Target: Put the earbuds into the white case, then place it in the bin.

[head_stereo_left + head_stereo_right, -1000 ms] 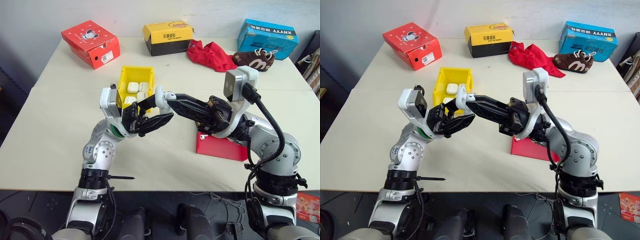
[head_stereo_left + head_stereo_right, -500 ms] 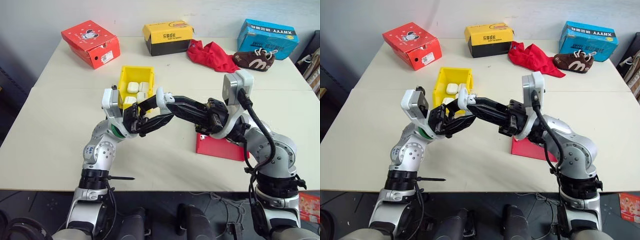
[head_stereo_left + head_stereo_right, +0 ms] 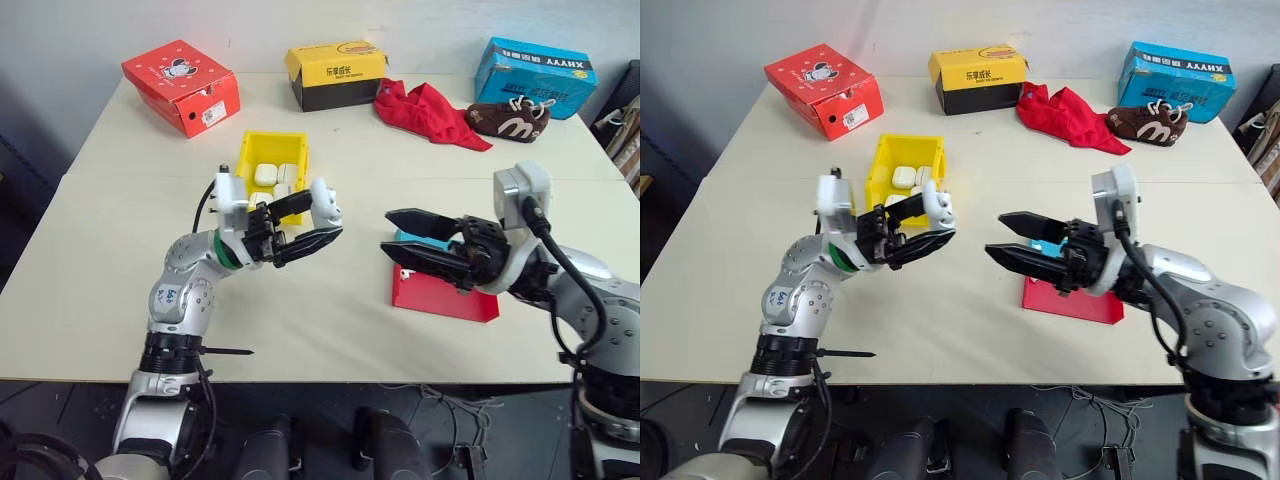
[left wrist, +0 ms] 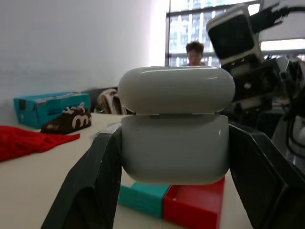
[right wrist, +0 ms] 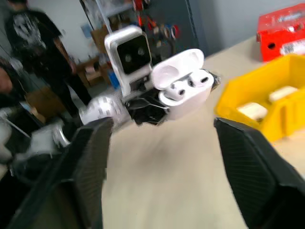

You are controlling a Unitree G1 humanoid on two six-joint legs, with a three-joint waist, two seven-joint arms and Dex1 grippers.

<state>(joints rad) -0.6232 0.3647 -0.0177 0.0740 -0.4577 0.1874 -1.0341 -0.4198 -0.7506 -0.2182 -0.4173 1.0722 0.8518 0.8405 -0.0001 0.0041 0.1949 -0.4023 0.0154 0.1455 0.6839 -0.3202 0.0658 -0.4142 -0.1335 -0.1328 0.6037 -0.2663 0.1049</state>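
My left gripper is shut on the white case and holds it above the table, just in front of the yellow bin. In the right wrist view the white case has its lid flipped up, and the two earbuds sit in its sockets. My right gripper hangs open and empty a hand's width to the right of the case, pointing at it. Several more white cases lie in the bin.
A red tray with a teal tray beside it lies under my right gripper. Along the table's far edge stand a red box, a yellow-black box and a blue box, with a red cloth and a brown shoe. People stand in the background.
My right gripper has pulled back to the right, away from the case, and opened. The left gripper still holds the case and has rolled a little.
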